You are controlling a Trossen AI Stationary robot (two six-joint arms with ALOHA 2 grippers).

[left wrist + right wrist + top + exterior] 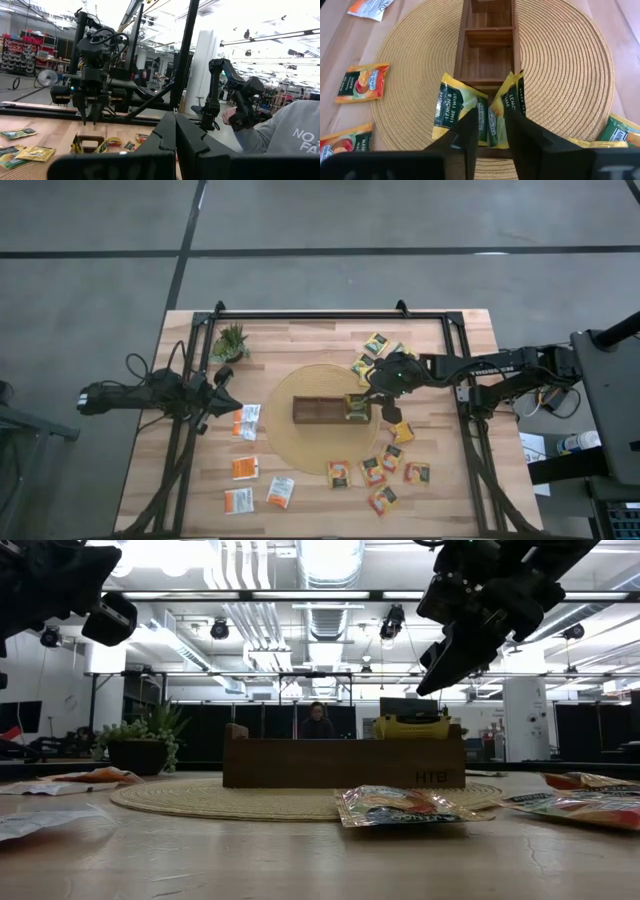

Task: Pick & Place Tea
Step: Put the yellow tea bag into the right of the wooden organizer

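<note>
Tea sachets (pixel 462 112) upright in tray (pixel 487 40) end, right gripper (pixel 490 132) slightly parted, empty

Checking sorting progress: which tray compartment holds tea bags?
The tray's end compartment under the right gripper, holding two yellow-green sachets; the others are empty.
</note>
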